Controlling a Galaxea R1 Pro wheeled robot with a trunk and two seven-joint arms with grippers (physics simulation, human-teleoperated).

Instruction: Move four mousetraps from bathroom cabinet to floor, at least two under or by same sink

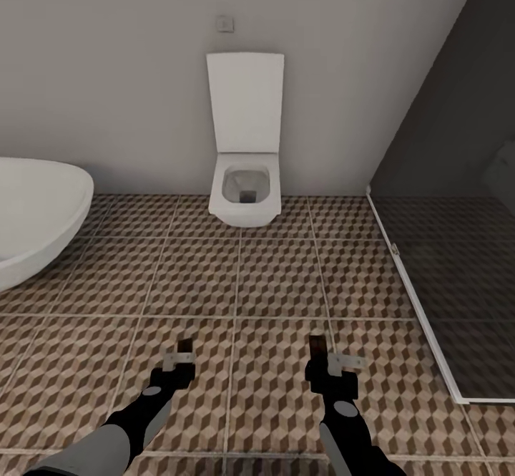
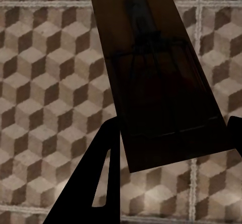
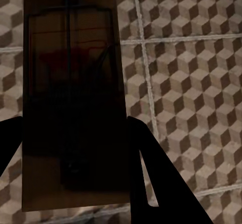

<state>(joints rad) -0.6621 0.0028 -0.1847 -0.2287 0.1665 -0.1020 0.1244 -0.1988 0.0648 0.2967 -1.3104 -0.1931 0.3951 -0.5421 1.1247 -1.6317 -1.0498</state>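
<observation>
Where the head view looks down over the bathroom floor (image 1: 279,275), 1 toilet (image 1: 244,190) is seen against the far wall, with 1 white bathtub (image 1: 36,211) to its left and 1 dark glass enclosure (image 1: 450,290) to its right. Nearer than the toilet, 2 mousetraps are held above the tiles: 1 mousetrap (image 1: 185,348) in the left gripper (image 1: 180,363), 1 (image 1: 316,347) in the right gripper (image 1: 325,365).

In the left wrist view, 1 dark board (image 2: 156,72) is clamped between the fingers (image 2: 101,183).

In the right wrist view, 1 board (image 3: 73,98) is pinched likewise between 2 fingers (image 3: 156,178).
</observation>
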